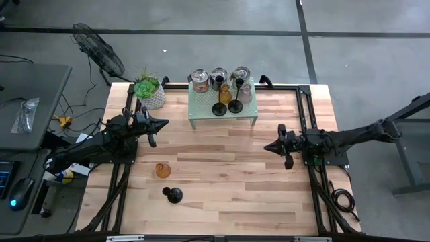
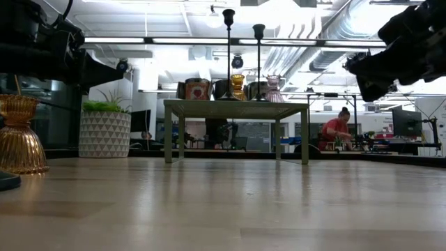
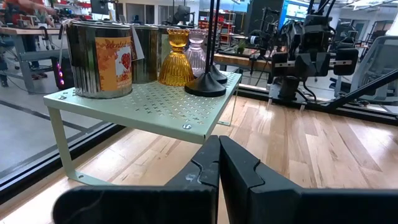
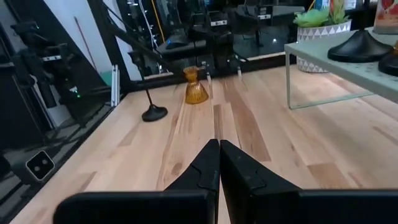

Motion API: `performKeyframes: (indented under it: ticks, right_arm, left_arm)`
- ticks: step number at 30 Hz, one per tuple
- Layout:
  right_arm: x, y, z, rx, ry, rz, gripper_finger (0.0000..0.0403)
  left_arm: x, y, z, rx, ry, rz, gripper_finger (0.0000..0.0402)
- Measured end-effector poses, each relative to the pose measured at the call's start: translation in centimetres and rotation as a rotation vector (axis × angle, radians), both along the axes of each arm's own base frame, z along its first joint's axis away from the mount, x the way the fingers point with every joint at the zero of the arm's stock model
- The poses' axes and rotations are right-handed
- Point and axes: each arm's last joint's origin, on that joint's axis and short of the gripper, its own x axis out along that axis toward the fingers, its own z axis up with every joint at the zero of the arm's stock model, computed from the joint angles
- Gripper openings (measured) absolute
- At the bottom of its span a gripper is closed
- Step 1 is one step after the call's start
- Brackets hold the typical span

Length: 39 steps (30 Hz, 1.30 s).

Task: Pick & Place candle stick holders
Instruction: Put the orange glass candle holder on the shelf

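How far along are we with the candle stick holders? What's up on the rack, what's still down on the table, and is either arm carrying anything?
Seven holders stand on the pale green perforated metal rack: three shiny silver cups, two black stemmed holders, an amber glass holder and a pale pink glass one. Nothing is in hand: the left gripper and right gripper are shut and empty. Left on the wooden table: another amber glass holder and a black stemmed holder.

Three black holders (image 1: 174,195), two amber (image 1: 162,170), one pink (image 1: 246,94), three silver (image 1: 199,80)
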Motion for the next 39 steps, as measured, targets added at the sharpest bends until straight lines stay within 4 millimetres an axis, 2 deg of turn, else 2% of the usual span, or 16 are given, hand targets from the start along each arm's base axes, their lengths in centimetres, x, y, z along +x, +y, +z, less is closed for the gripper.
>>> performKeyframes:
  ticks: [6, 11, 39]
  right_arm:
    - [-1.1, -0.1, -0.4, -0.005, 0.041, -0.002, 0.0003]
    - [-1.6, -0.2, -0.2, -0.002, 0.012, 0.003, 0.0003]
    - [-1.7, -0.2, -0.1, 0.000, 0.003, 0.000, 0.0003]
  left_arm:
    - [0.0, 0.0, 0.0, 0.000, 0.001, 0.000, 0.0000]
    - [0.0, 0.0, 0.0, 0.000, 0.000, 0.000, 0.0000]
    - [0.0, 0.0, 0.0, 0.000, 0.000, 0.000, 0.0000]
